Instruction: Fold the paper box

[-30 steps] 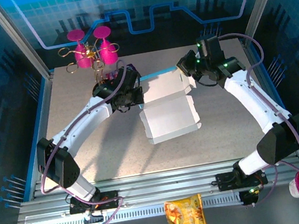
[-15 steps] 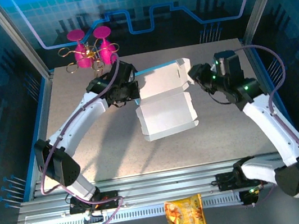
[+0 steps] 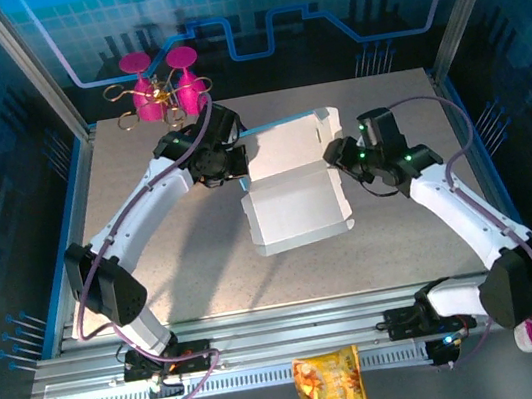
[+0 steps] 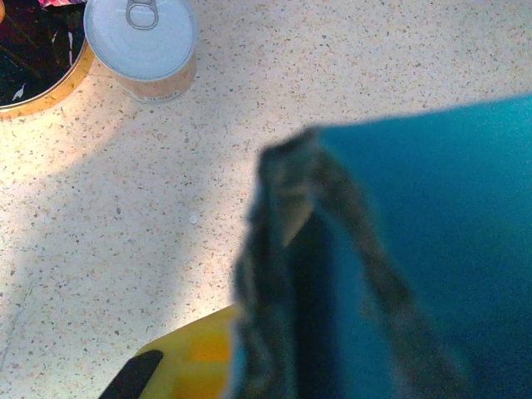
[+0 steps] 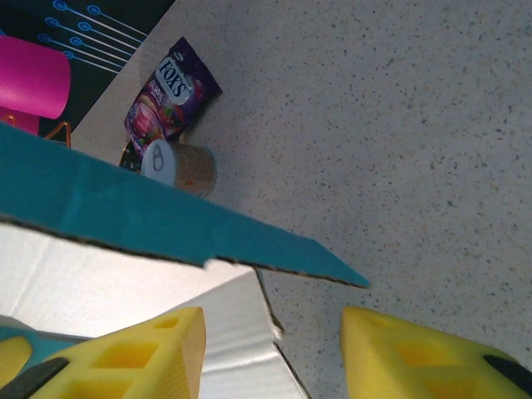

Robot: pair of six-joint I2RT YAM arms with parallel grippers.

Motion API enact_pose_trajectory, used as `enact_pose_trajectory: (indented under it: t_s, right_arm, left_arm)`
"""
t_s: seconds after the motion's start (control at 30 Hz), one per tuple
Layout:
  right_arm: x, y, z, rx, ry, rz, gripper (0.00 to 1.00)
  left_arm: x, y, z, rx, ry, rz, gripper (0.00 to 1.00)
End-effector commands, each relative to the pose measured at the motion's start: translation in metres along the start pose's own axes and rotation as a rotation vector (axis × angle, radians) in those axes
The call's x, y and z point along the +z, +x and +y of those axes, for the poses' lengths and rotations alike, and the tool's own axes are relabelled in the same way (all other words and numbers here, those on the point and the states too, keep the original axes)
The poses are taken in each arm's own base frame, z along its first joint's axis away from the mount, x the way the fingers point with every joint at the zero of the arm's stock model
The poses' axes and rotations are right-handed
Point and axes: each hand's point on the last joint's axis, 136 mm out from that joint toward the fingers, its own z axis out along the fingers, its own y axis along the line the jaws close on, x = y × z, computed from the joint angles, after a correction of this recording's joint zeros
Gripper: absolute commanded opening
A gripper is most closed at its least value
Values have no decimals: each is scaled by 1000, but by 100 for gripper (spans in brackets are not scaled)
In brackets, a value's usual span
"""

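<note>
- Paper box [image 3: 297, 205] now has its far panel standing up where a second ago it lay lower, its whitish inner face turned toward the arms.
- Right gripper [image 3: 335, 158] has let go of the far right corner, drawn off and come back. Its yellow fingers [image 5: 125, 353] are spread, with a white end flap of the paper box [image 5: 125, 216] just ahead of them and not pinched.
- Left gripper [image 3: 229, 160] stays pressed together on the box's far left edge; blue card [image 4: 432, 216] lies right against its fingers.
- My reading is that the left hand alone now props the panel while the right hand sets up a fresh grip on the end flap; the folding looks to be at an early stage.
- Table [image 3: 157, 277] is pale speckled stone-look, flat and matt.
- Beyond the left fingers stand a small can [image 4: 145, 46] and pink glasses on a gold wire rack [image 3: 162, 84]; a purple sweet packet [image 5: 170, 91] lies beside the can.
- Blue patterned walls and a metal frame close the cell; an orange snack packet [image 3: 328, 384] lies at the near rail.
</note>
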Motion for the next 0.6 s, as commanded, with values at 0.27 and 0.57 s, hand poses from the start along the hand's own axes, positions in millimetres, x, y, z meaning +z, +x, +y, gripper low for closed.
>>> enact_pose_trajectory:
  t_s: [0.27,0.57]
  right_arm:
    - [10,-4,50,-70,-100,12,41]
    - [19,11,47,-76,-75,52,39]
  left_arm:
    - [-5,-4,-7,-11,34,9,0]
    - [-5,-11,-11,-18,51,5,0]
